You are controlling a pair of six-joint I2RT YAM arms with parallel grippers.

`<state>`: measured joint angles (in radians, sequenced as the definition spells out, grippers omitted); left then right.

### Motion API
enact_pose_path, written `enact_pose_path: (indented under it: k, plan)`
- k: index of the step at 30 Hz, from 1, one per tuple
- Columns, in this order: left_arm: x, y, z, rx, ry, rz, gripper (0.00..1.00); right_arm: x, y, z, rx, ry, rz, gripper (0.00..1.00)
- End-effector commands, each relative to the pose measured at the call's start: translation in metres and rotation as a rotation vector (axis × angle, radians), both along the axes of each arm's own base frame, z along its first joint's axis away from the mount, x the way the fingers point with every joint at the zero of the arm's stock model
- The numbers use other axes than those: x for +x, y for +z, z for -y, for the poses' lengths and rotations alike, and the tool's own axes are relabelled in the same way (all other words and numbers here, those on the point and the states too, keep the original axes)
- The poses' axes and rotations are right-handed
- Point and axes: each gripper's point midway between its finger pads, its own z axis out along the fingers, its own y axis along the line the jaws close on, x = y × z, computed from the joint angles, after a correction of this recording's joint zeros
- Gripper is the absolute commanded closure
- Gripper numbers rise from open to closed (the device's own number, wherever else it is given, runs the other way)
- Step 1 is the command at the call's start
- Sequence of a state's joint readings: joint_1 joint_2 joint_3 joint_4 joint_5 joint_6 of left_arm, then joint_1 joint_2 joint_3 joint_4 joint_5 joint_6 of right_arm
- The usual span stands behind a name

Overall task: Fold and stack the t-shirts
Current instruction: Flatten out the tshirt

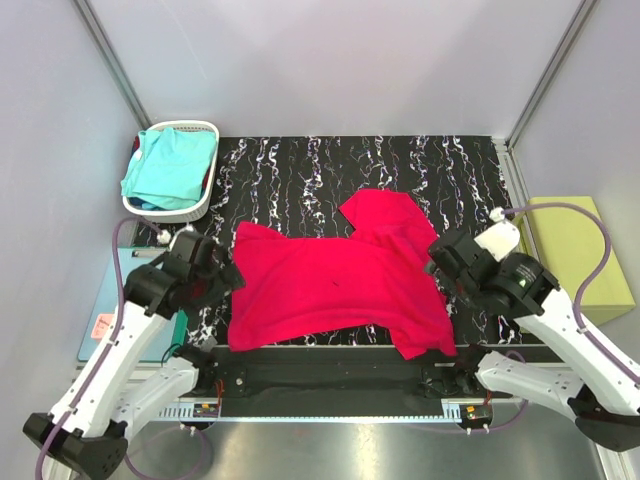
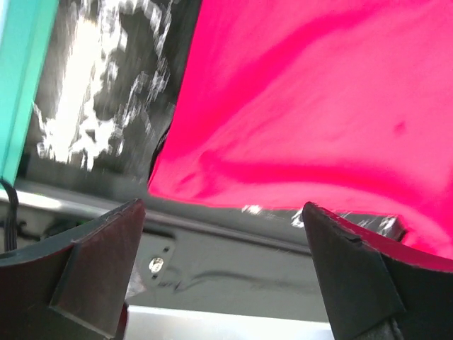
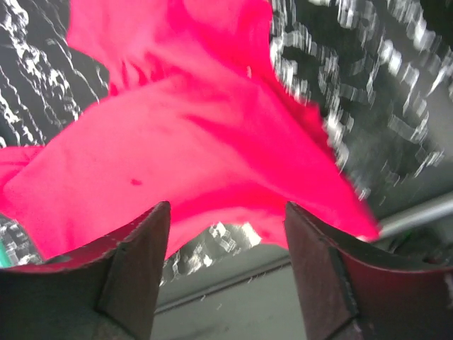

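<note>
the soft crimson-red cloth t-shirt [image 1: 340, 285] is lying spread but rumpled on the black marbled table [image 1: 300, 170], not yet folded. the turquoise cloth t-shirt [image 1: 170, 165] is sitting bunched in the white plastic basket [image 1: 185, 124], so i judge that nearly everything is left to do. the left gripper [image 2: 223, 234] is hovering by the red shirt's left edge and the right gripper [image 3: 226, 234] by its right edge, both with jaws apart and gripping nothing.

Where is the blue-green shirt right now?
In the top view, the turquoise t-shirt lies in the white basket at the far left corner of the table, apart from the red t-shirt.
</note>
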<state>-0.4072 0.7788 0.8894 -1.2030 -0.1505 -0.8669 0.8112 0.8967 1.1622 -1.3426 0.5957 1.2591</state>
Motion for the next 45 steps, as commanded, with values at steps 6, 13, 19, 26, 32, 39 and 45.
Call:
enact_pose_path:
  k: [6,13,19,26,32,39,45]
  plan:
    - [0.138,0.058,0.036,0.058,-0.064,0.249,0.01,0.118,0.002,-0.015,-0.139,0.115,0.043,0.24]
    - [0.217,0.03,0.058,0.139,-0.158,0.213,0.03,0.202,-0.054,-0.021,-0.248,0.172,-0.094,0.3]
    - [0.246,0.005,0.068,0.129,-0.205,0.194,0.16,0.247,-0.085,-0.03,-0.285,0.207,-0.123,0.37]
    - [0.257,-0.02,0.069,0.136,-0.23,0.161,0.32,0.272,-0.143,-0.024,-0.296,0.22,-0.225,0.43]
    - [0.254,-0.048,0.074,0.126,-0.265,0.103,0.33,0.283,-0.186,-0.023,-0.316,0.242,-0.311,0.44]
    - [0.259,-0.058,0.075,0.121,-0.284,0.084,0.33,0.286,-0.2,-0.03,-0.288,0.242,-0.323,0.44]
    - [0.264,-0.071,0.077,0.105,-0.293,0.042,0.66,0.285,-0.205,-0.026,-0.303,0.235,-0.337,0.62]
